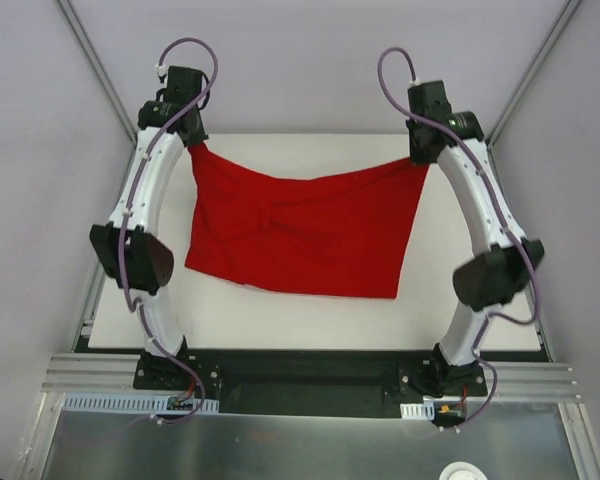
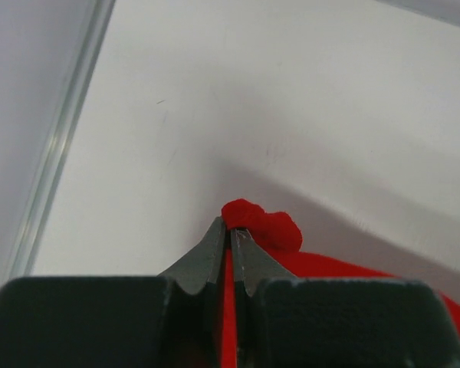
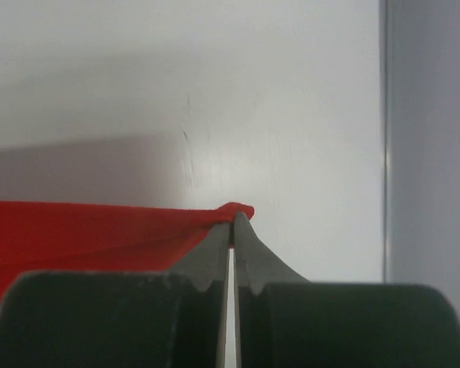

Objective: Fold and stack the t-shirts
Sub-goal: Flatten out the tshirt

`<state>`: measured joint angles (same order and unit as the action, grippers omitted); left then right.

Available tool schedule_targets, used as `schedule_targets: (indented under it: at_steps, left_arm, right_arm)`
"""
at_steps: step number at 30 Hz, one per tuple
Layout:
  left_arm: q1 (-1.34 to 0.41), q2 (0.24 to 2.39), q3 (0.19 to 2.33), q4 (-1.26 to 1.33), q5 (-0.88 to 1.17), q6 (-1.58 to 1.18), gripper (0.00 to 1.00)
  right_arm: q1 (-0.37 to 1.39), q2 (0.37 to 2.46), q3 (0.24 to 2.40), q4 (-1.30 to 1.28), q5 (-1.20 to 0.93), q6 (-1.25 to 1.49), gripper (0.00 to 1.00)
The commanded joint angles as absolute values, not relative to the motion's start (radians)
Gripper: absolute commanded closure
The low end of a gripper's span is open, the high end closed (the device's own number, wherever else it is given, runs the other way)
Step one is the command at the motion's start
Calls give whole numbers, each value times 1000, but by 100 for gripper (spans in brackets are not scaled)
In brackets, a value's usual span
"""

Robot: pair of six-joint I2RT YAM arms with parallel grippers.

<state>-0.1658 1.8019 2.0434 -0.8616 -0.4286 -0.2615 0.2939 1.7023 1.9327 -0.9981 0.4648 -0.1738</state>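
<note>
Red t-shirt point(image 1: 305, 235) spans mid-frame between left gripper point(image 2: 230, 230) and right gripper point(image 3: 231, 221), each clamped on a top corner, seemingly raised.

The plain red t-shirt point(image 1: 305, 235) is hanging spread wide from left to right, its two far corners being held up, its far edge sagging between them, creases gathering at its centre.

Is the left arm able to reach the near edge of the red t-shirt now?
Probably not yet: the left gripper is shut on the far left corner of the t-shirt; it must release first.
</note>
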Motion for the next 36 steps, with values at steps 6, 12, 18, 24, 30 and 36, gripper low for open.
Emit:
schedule_targets:
  at_steps: [6, 12, 18, 24, 30, 36]
  left_arm:
    - [-95, 1804, 2462, -784, -336, -269, 100]
    - [-100, 1640, 2413, -736, -308, -229, 100]
    - [-106, 1534, 1968, -741, -171, -278, 100]
    - [-115, 1492, 1510, -750, -33, -342, 58]
    - [-155, 1379, 1195, -752, -44, -400, 1]
    - [-155, 1342, 1262, -750, -54, -361, 1]
  right_arm:
    - [219, 1795, 2428, -916, 331, -176, 99]
    - [221, 1528, 2295, -854, 319, -222, 99]
    - [224, 1376, 1864, -864, 264, -193, 99]
    - [250, 1232, 1390, -750, 229, -140, 80]
    - [304, 1119, 1123, -735, 262, -114, 8]
    - [304, 1136, 1227, -770, 296, -158, 3]
